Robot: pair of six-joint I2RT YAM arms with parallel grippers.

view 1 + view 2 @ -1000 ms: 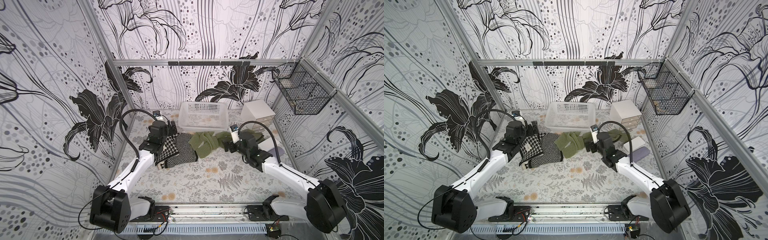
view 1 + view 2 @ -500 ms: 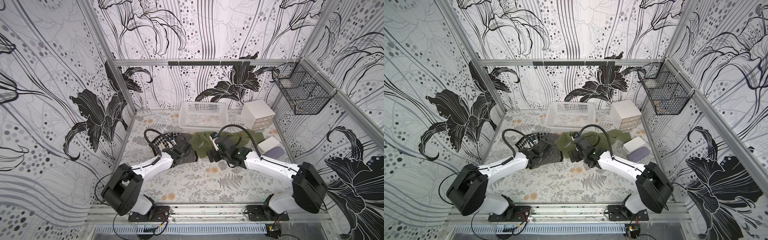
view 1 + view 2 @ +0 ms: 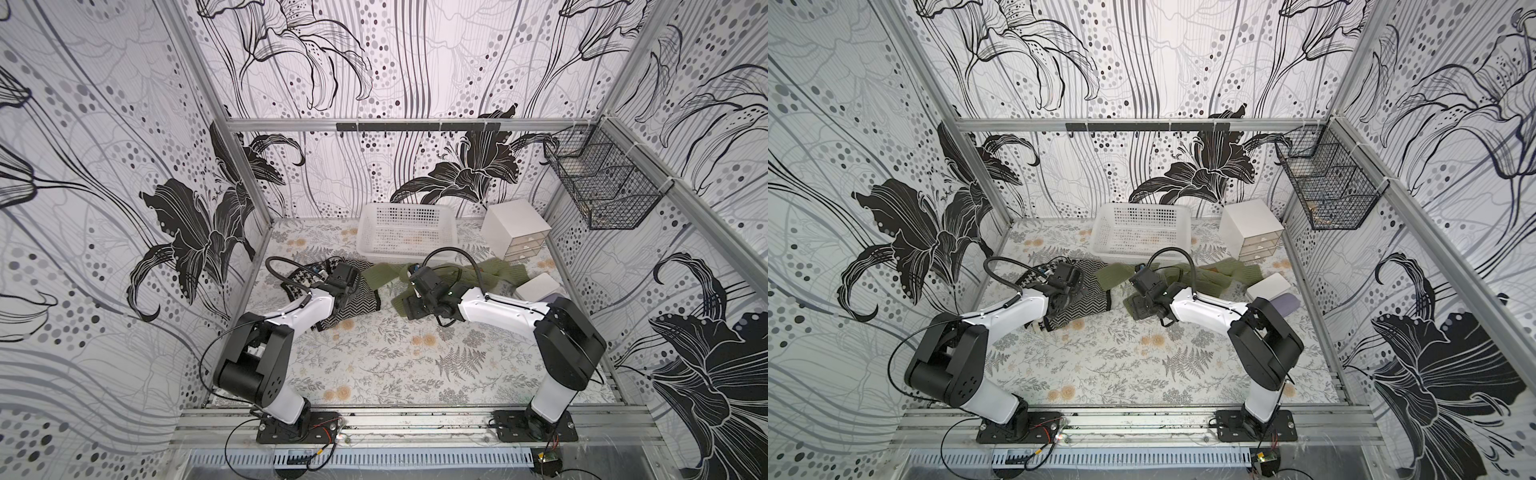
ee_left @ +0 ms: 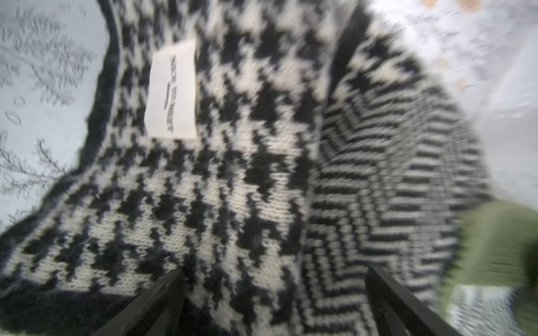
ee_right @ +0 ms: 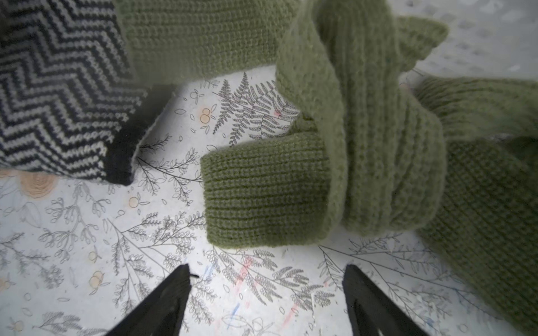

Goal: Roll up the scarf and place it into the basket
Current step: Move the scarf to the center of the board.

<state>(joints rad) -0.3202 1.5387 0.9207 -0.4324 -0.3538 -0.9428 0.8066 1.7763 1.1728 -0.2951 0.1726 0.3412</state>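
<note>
Two scarves lie in front of the white perforated basket [image 3: 365, 232] [image 3: 1100, 237]. A black-and-white patterned scarf [image 3: 361, 297] [image 3: 1090, 299] [image 4: 233, 174] is on the left, with a white label [image 4: 171, 90]. An olive green knit scarf [image 3: 498, 270] [image 3: 1217, 276] [image 5: 262, 197] sprawls loosely on the right, twisted over itself. My left gripper [image 3: 345, 286] [image 4: 273, 270] is open, low over the patterned scarf with a finger on each side of the weave. My right gripper [image 3: 411, 309] [image 5: 267, 266] is open over bare mat, just short of the green scarf's folded end.
A small white drawer box [image 3: 515, 228] stands right of the basket. A black wire basket [image 3: 602, 191] hangs on the right wall. A white box [image 3: 540, 286] on a purple item sits by the right wall. The patterned scarf's corner [image 5: 58, 101] lies close to the green scarf.
Both arms folded back with their elbows raised, and both grippers dropped low to the table. The left came down over the patterned scarf. The right shifted left to the green scarf's near end.
</note>
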